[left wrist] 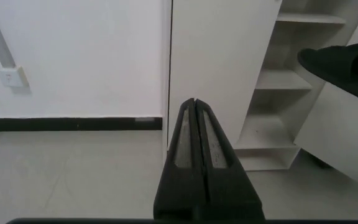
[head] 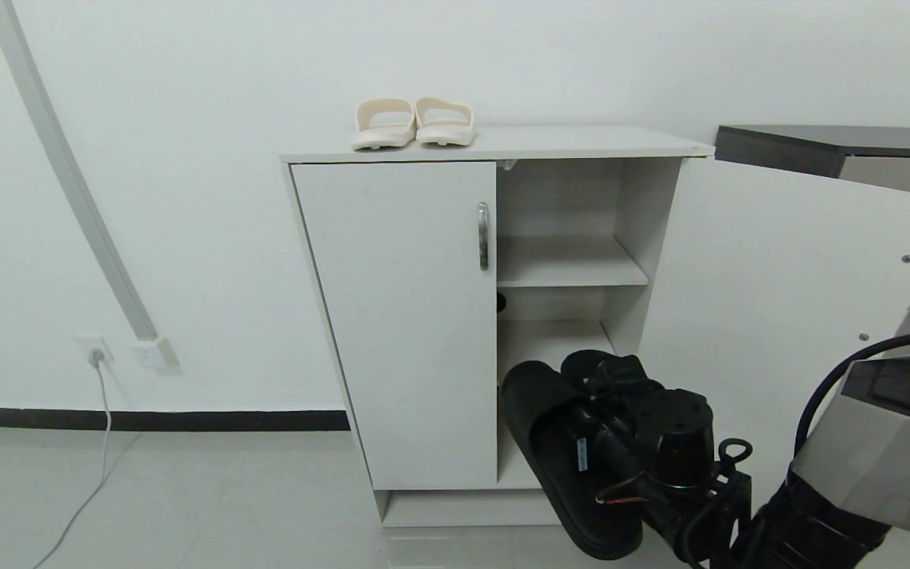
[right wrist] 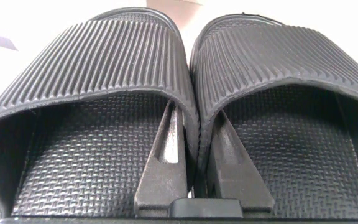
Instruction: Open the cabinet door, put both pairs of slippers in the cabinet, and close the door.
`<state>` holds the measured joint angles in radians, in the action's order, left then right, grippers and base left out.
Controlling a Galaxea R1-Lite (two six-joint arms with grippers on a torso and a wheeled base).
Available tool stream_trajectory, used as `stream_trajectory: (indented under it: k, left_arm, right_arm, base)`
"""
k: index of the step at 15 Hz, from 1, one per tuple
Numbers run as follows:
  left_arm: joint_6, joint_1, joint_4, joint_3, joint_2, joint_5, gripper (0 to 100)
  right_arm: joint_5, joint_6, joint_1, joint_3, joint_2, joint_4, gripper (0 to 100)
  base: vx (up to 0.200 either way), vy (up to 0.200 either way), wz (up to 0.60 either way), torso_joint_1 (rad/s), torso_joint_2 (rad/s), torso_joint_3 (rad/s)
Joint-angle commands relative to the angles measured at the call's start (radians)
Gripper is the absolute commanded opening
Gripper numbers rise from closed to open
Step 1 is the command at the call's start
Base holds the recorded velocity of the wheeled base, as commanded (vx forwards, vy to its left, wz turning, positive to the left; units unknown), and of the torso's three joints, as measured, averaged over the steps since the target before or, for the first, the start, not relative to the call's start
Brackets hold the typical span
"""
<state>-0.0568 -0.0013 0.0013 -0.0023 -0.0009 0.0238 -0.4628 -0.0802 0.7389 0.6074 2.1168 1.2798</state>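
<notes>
A white cabinet (head: 494,144) stands against the wall, its left door (head: 400,316) closed and its right door (head: 771,300) swung open. A beige pair of slippers (head: 414,123) rests on its top. My right gripper (right wrist: 194,155) is shut on the black pair of slippers (right wrist: 191,81), one finger inside each strap, pinching their inner edges together. In the head view the black slippers (head: 558,442) hang in front of the open lower compartment. My left gripper (left wrist: 195,134) is shut with nothing in it, in front of the cabinet's closed left door.
Inside the open side are a shelf (head: 565,265) and a lower shelf (head: 550,340), both bare. A grey unit (head: 842,150) stands behind the open door. A wall socket with a cable (head: 95,356) sits at the left, above tiled floor (head: 147,506).
</notes>
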Motion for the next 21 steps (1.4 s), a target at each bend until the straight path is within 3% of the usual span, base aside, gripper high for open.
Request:
stream_trajectory:
  k: [1, 4, 7, 11, 21]
  left_arm:
    - [-0.003, 0.0, 0.0, -0.001, 0.002, -0.001, 0]
    - [-0.005, 0.0, 0.0, -0.001, 0.002, -0.002, 0]
    - [-0.005, 0.0, 0.0, -0.001, 0.002, -0.002, 0]
    - [-0.005, 0.0, 0.0, -0.001, 0.002, -0.002, 0]
    - [-0.005, 0.0, 0.0, -0.001, 0.002, -0.002, 0]
  right_arm:
    - [-0.027, -0.003, 0.004, 0.049, 0.028, -0.014, 0]
    - [-0.162, -0.079, 0.011, 0.192, 0.071, -0.148, 0]
    - [-0.217, -0.21, 0.02, 0.298, 0.075, -0.341, 0]
    - [-0.237, -0.214, 0.022, 0.305, 0.101, -0.35, 0]
    - [-0.241, -0.214, 0.022, 0.33, 0.175, -0.326, 0]
  base:
    - [0.0, 0.0, 0.0, 0.0, 0.0, 0.0]
    - [0.0, 0.0, 0.0, 0.0, 0.0, 0.0]
    - [0.0, -0.133, 0.0, 0.002, 0.0, 0.003]
    - [0.0, -0.2, 0.0, 0.004, 0.0, 0.005]
    - [0.0, 0.0, 0.0, 0.0, 0.0, 0.0]
